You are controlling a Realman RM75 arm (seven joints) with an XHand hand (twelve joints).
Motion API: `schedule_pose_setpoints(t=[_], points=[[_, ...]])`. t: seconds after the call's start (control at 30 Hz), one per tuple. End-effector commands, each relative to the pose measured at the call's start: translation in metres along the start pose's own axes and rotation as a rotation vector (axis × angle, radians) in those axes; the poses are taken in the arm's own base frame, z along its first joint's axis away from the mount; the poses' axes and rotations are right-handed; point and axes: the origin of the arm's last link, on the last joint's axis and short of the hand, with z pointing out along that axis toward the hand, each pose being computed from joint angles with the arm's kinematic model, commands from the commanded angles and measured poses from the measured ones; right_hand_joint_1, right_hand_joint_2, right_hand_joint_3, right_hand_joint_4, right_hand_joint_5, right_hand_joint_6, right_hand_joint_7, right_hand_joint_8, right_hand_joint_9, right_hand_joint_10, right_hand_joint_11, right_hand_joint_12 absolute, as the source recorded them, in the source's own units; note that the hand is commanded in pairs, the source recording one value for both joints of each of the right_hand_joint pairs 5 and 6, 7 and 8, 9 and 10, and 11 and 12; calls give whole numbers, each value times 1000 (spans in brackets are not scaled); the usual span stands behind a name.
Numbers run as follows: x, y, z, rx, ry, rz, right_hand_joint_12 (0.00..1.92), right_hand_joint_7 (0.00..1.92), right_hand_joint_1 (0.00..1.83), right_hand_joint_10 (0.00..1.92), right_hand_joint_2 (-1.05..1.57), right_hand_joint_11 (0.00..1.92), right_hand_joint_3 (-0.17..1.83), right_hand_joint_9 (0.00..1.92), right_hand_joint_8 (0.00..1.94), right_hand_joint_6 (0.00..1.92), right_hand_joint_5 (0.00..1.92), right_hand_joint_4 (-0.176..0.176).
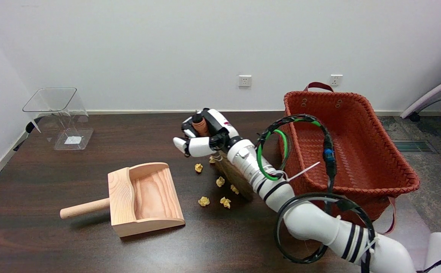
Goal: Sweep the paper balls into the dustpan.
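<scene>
A dark wooden table (91, 242) fills the lower part of the head view, with a white wall behind it. Reaching in from the 5 o'clock corner, the robot's white right arm (311, 220) stretches toward the middle of the table. Its right hand (205, 138) is closed around the ribbed brown handle of a hand brush (235, 176), gripping it near the top. The brush head runs down toward 5 o'clock beneath the forearm, its dark bristles meeting the tabletop.

Small yellow paper balls (220, 181) lie scattered on the table just to the 9 o'clock side of the bristles. One ball (198, 167) sits apart at the group's 11 o'clock edge, two more (204, 201) (225, 202) lie at the 6 o'clock edge, and another (234, 189) rests close against the brush.

At 9 o'clock from the balls stands a light wooden dustpan (144, 199), near them but not touching, its round handle pointing toward 9 o'clock. No ball lies in it.

A clear plastic container (59, 117) stands at the table's 10 o'clock corner. A woven red-orange basket (357, 144) with dark red handles sits at 3 o'clock, behind the arm's looped black and green cables (277, 151).
</scene>
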Motion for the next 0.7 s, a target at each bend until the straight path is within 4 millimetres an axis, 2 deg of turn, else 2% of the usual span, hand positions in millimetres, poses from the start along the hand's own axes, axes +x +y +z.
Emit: schedule_pose_setpoints(t=[0.03,0.7], points=[[-54,-27,12,66,-15,98,1920,1920,1515,1920,847,1920,700,1920,1920,1920,1920,0],[-105,-46,20,80,-31,143,1920,1920,1503,1920,913,1920,680,1920,1920,1920,1920,0]])
